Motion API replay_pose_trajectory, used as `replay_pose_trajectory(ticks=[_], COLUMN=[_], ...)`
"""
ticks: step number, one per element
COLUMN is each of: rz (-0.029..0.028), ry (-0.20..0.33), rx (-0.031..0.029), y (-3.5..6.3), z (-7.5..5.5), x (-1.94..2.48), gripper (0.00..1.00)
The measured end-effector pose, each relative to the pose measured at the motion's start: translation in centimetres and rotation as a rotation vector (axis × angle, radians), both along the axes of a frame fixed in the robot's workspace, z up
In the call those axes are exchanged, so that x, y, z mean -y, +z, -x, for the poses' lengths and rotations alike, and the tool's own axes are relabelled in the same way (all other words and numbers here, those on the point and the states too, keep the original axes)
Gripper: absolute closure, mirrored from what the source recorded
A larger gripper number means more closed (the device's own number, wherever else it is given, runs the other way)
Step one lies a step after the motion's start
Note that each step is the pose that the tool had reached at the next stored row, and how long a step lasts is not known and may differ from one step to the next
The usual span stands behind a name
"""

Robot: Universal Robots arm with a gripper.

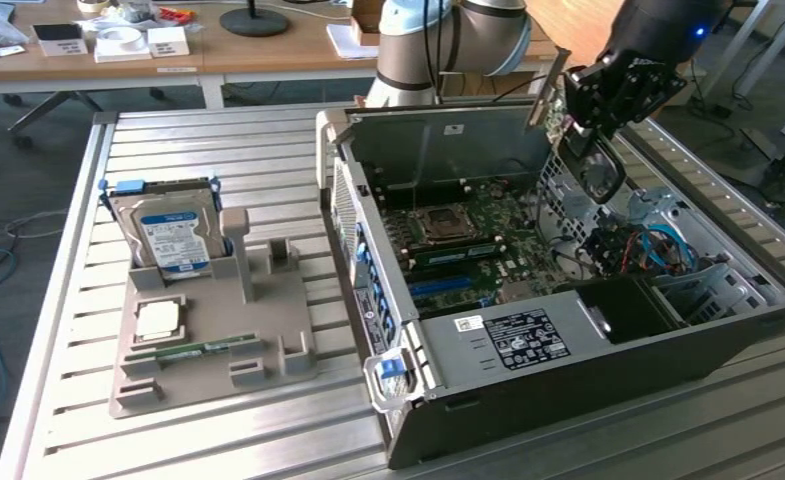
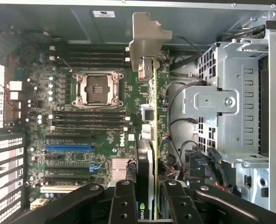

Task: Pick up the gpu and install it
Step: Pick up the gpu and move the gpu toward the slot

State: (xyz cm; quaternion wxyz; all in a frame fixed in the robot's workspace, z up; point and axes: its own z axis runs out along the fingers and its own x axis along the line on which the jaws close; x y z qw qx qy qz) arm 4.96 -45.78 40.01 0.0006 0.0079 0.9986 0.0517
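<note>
The gpu (image 2: 150,116) shows edge-on in the wrist view as a thin dark card, its silver bracket (image 2: 148,39) at the end away from me. My gripper (image 2: 148,203) is shut on it, with one black finger (image 2: 123,200) on each side. In the exterior view the gripper (image 1: 603,105) hangs over the far right part of the open computer case (image 1: 566,400). The gpu (image 1: 590,165) hangs below it, above the green motherboard (image 1: 459,240) and not touching it. Blue and black expansion slots (image 2: 68,148) lie on the board off to one side of the card.
A metal drive cage (image 2: 226,102) and loose cables (image 2: 194,158) stand close beside the card inside the case. On the exterior view's left, a grey holder (image 1: 205,375) carries a hard drive (image 1: 165,235), a processor chip (image 1: 159,318) and a green memory stick (image 1: 192,350).
</note>
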Motion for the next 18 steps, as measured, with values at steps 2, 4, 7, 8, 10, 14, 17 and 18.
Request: replay_pose_trajectory(ticks=[2, 4, 7, 8, 10, 14, 17, 18], rz=[-0.0003, -0.0002, -0.0002, -0.0002, -0.0001, -0.0002, -0.0002, -0.0002], ry=[0.0, 0.0, 0.0, 0.0, 0.0, 0.0, 0.0, 0.0], rx=[0.0, 0.0, 0.0, 0.0, 0.0, 0.0, 0.0, 0.0], y=[-0.08, -0.21, -0.46, -0.58, -0.86, -1.46, -1.67, -1.72], z=[-0.1, -0.4, -0.6, -0.7, -0.7, -0.8, -1.2, -1.4], x=[0.0, 0.0, 0.0, 0.0, 0.0, -0.01, -0.01, -0.01], gripper=[0.73, 0.73, 0.73, 0.73, 0.73, 0.73, 0.73, 0.73])
